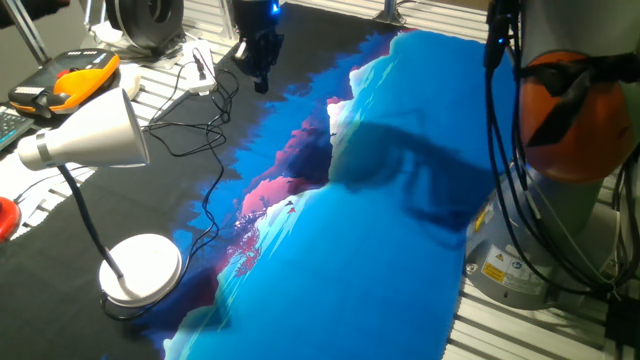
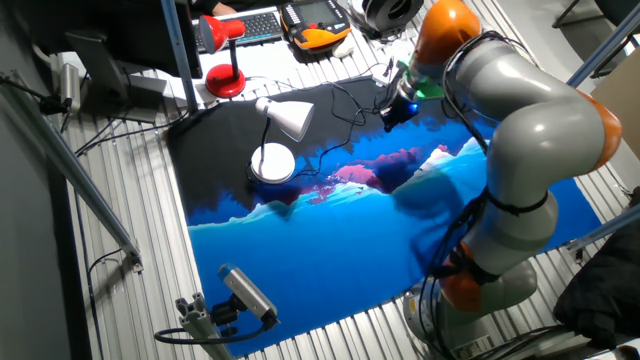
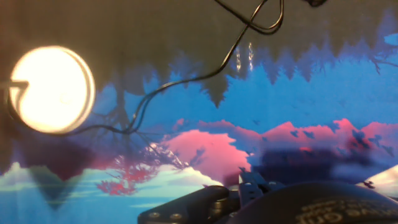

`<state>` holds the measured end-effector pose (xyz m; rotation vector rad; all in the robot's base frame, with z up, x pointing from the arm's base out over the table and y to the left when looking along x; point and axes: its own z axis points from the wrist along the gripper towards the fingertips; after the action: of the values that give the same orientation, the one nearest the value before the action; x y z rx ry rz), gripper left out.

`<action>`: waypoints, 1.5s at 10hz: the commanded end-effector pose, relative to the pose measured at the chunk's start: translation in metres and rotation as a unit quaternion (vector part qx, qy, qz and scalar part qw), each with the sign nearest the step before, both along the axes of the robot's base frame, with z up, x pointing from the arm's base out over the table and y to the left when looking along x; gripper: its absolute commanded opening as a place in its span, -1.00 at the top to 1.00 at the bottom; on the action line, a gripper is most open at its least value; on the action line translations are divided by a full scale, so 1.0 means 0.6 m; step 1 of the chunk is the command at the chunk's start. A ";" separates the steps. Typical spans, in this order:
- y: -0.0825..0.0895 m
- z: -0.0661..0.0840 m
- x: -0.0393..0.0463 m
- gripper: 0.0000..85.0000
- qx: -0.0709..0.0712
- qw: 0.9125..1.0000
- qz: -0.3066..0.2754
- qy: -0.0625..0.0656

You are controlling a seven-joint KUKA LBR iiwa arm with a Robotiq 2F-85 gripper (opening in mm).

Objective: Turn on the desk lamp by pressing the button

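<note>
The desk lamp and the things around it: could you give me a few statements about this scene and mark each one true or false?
1. The desk lamp stands upright on its round white base. True.
2. The gripper is pressing down on the lamp's base. False: it is well away from the lamp, above the far part of the mat.
3. The lamp's base rests on the dark part of the mat, at the edge of its blue picture. True.
4. A second, red lamp stands beyond the mat in the other fixed view. True.
5. The lamp's shade is red. False: it is white.
6. The mat is plain green. False: it shows a blue and pink landscape.
</note>
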<state>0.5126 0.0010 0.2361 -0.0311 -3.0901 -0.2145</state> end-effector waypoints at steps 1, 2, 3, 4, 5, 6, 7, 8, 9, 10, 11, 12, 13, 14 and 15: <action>0.000 0.000 0.000 1.00 -0.006 1.000 -0.006 0.011; 0.000 0.000 0.000 1.00 0.008 1.000 -0.013 0.014; 0.000 0.000 0.000 1.00 0.034 0.999 -0.028 0.015; 0.000 0.000 0.000 1.00 0.035 0.999 -0.033 0.022; 0.000 0.000 0.000 1.00 0.047 0.998 -0.039 0.031; 0.008 0.001 0.011 1.00 0.064 0.996 -0.045 0.043; 0.020 0.001 0.022 1.00 0.086 0.993 -0.057 0.053; 0.035 -0.005 0.031 1.00 0.095 0.992 -0.059 0.056; 0.057 -0.015 0.037 1.00 0.098 0.991 -0.065 0.056; 0.079 -0.027 0.041 1.00 0.101 0.991 -0.074 0.056; 0.101 -0.033 0.046 1.00 0.115 0.988 -0.090 0.057; 0.123 -0.035 0.053 1.00 0.117 0.986 -0.098 0.059; 0.143 -0.038 0.059 1.00 0.119 0.986 -0.105 0.060; 0.160 -0.044 0.065 1.00 0.131 0.983 -0.114 0.060; 0.174 -0.049 0.071 1.00 0.134 0.982 -0.119 0.061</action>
<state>0.5557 0.0953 0.2062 -0.3943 -2.8992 -0.6121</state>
